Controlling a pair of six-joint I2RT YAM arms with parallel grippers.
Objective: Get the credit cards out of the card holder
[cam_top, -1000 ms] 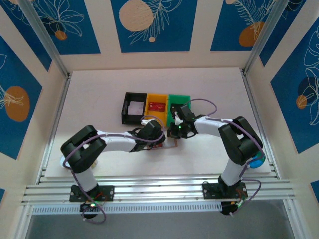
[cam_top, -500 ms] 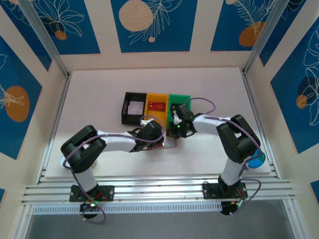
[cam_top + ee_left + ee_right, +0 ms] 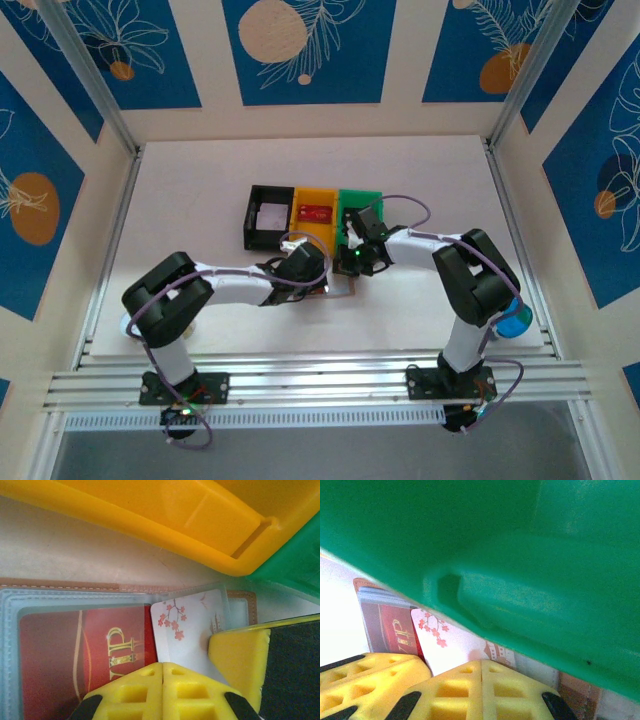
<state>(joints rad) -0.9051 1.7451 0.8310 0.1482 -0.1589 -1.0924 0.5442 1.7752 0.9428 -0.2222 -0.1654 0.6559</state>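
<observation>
- Card holder [image 3: 50, 599] lies open on the tabletop [image 3: 60, 545], at 6 o'clock from the yellow bin [image 3: 150, 510].
- Left pincer [image 3: 163, 669]: you see it closed, tips at the red card [image 3: 90, 645].
- Right pincer [image 3: 481, 666]: closed, at the white card [image 3: 455, 640].

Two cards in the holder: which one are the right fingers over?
The white card with pink blossoms, not the red VIP card beside it; the right fingers overlap its corner in the left wrist view.

Black-and-white arms [image 3: 235, 283] trail lilac cables [image 3: 408, 198]; pincer fingers [image 3: 130, 695] are pocketed yellow.
</observation>
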